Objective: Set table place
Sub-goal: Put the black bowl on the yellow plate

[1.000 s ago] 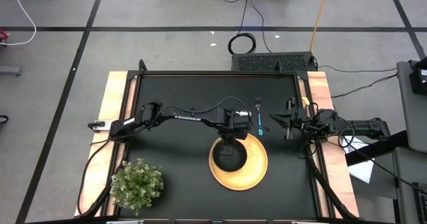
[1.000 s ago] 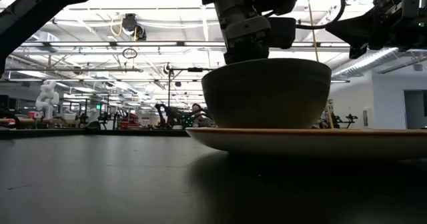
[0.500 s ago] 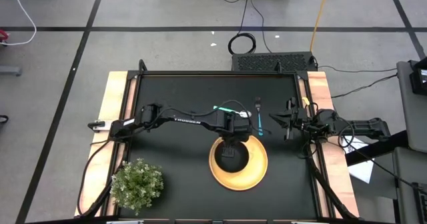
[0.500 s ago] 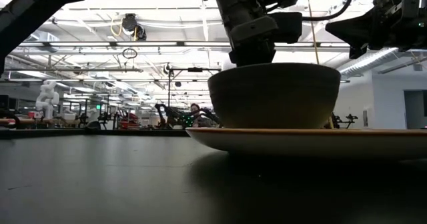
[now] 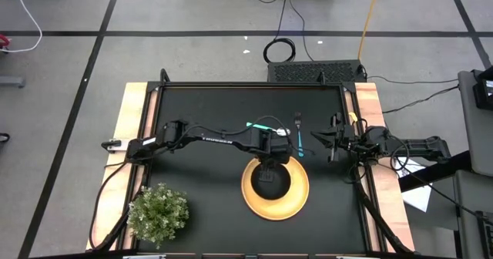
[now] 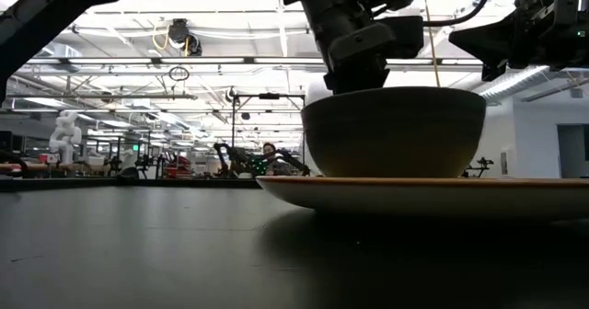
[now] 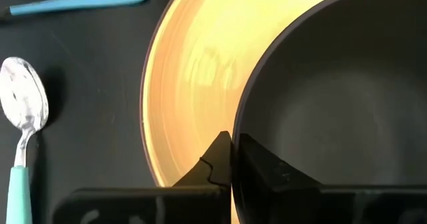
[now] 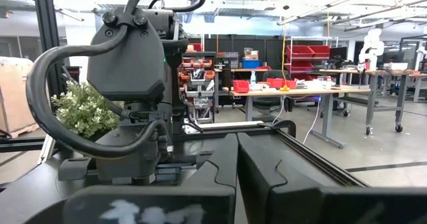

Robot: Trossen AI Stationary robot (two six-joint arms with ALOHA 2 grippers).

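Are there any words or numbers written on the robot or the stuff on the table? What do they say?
"TROSSEN": small white letters on the left dark arm, barely legible in the high view.
Round yellow plate, black bowl, teal-handled metal fork and teal-handled metal spoon: no writing shows.
Shelves and red bins in the room behind, right wrist view: any labels are too small to read.

From above, the left gripper (image 5: 267, 169) covers part of the black bowl (image 5: 271, 179), so its grip on the rim cannot be read there; the spoon (image 5: 266, 127) is partly hidden behind the arm; in the left wrist view the bowl, yellow plate (image 7: 193, 71) and fork handle (image 7: 80, 0) are cut off by the edges.
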